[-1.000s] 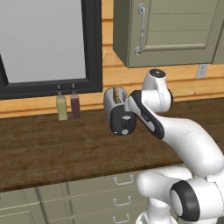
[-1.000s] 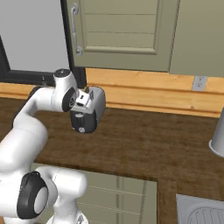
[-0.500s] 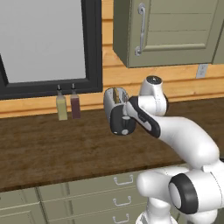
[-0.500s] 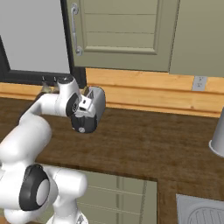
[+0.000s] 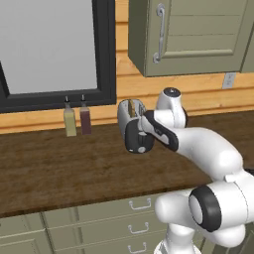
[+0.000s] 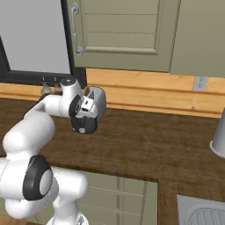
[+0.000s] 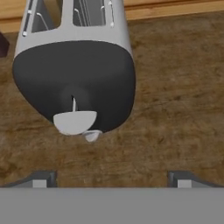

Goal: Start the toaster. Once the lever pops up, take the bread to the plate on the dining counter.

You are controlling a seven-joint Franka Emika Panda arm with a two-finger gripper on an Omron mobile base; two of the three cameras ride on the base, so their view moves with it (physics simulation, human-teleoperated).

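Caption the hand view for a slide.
Open gripper poised over the toaster, its lever facing the camera.

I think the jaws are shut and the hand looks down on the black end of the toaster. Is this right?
Not quite: the jaws are open. In the hand view the two tips stand far apart, with the toaster and its black end ahead of the gripper.

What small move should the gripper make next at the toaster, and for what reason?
Probably ease the gripper forward and down onto the lever. In the hand view the lever sits on the black end panel of the toaster, ahead of the open fingertips and apart from them, so nothing is pressed yet. The lever lies a little toward one fingertip, so a slight sideways correction may help.
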